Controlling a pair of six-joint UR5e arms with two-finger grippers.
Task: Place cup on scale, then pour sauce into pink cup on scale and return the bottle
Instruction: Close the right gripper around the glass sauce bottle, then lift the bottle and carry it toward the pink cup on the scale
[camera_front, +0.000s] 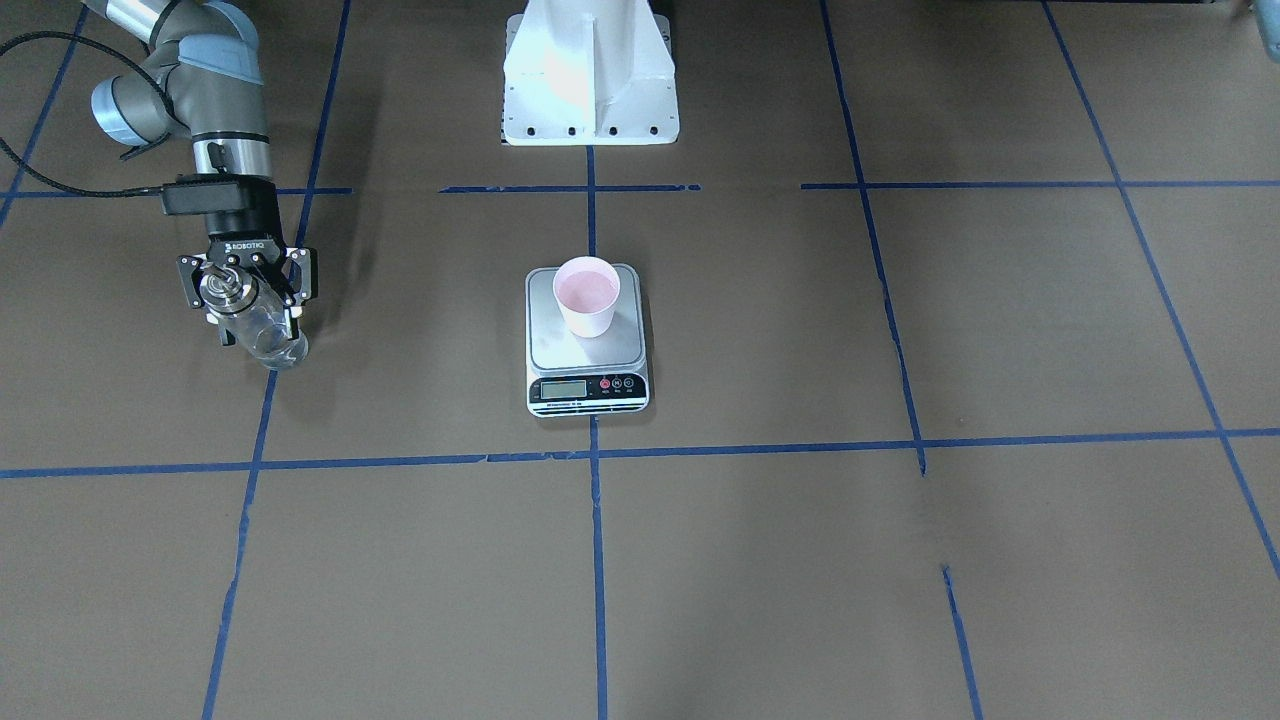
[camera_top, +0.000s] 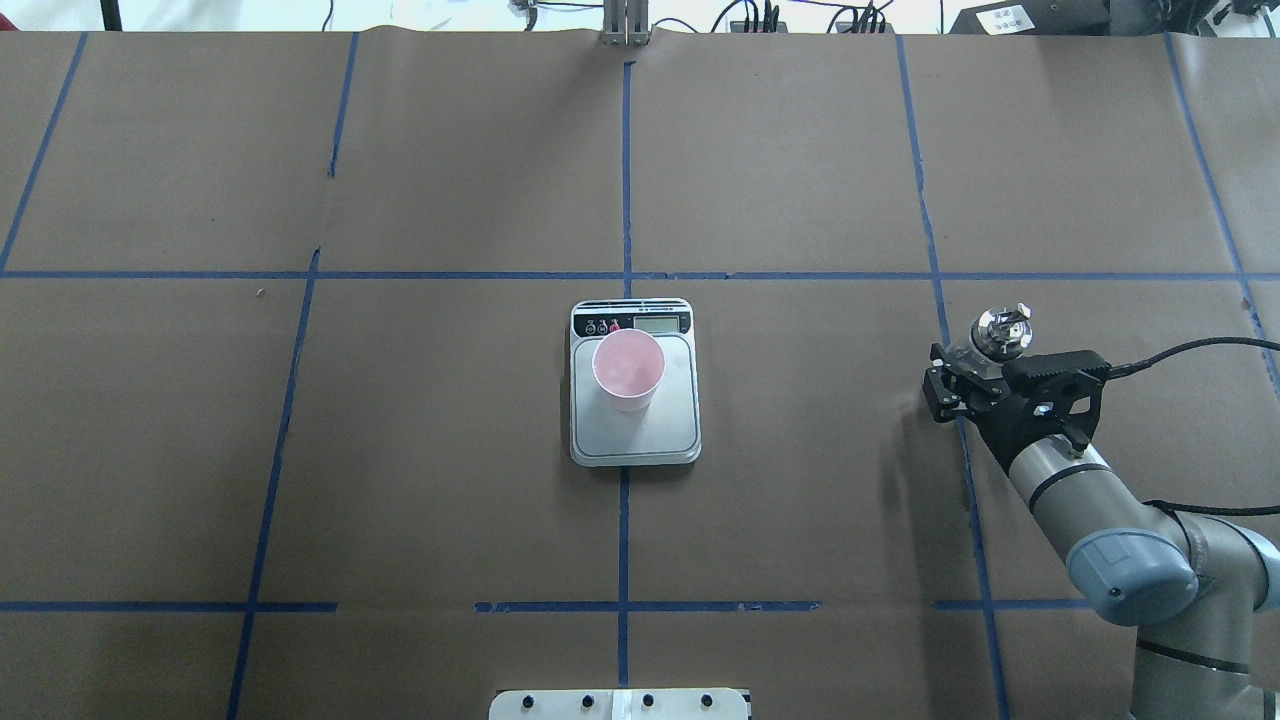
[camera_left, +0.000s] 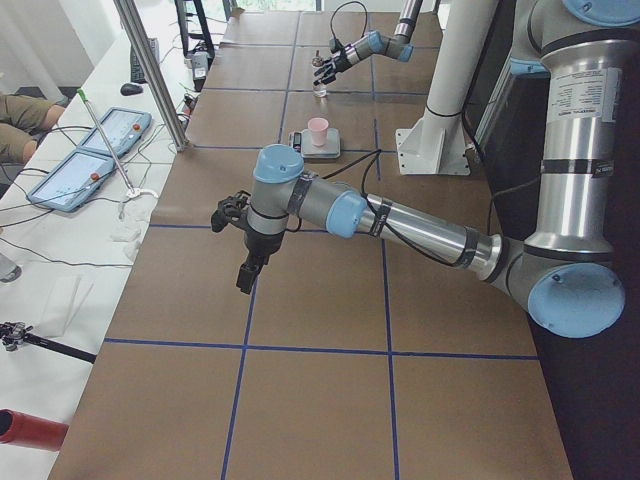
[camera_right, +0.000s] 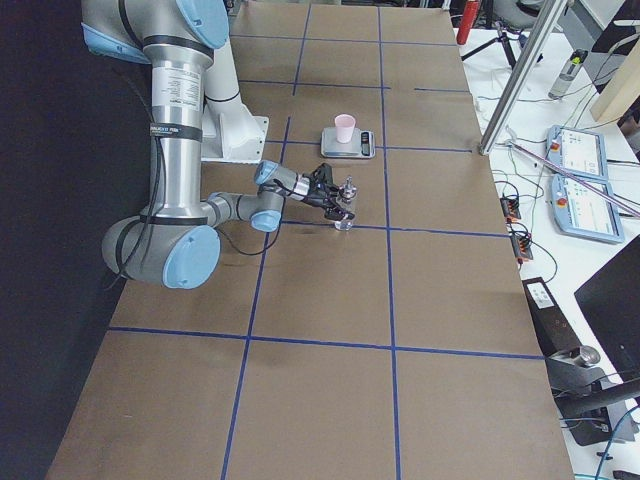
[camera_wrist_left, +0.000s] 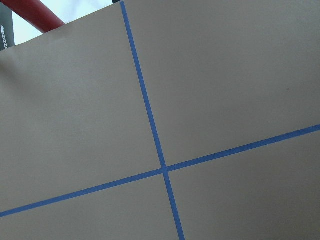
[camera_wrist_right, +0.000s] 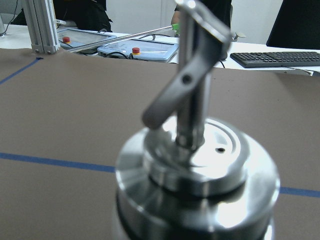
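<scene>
Closest to our right wrist lens looms the bottle (camera_wrist_right: 197, 175), its silver cap and spout blurred and filling the view, with the glass below cut off. Our right pincer (camera_front: 250, 300) is closing on it just under the cap, well to one side of the scale (camera_front: 590, 350). We cannot tell whether its base rests on the worktop (camera_front: 800, 560) or hangs just above. The cup (camera_front: 587, 295) stands upright on the scale's plate, so the first step looks done. Whether sauce has gone in we cannot say: the cup's inside reads plain pink and the display is too small to read. We judge that either pouring or setting the bottle back comes next. Our left pincer (camera_left: 246, 272) hovers over bare worktop far off, and it is wide open.
</scene>
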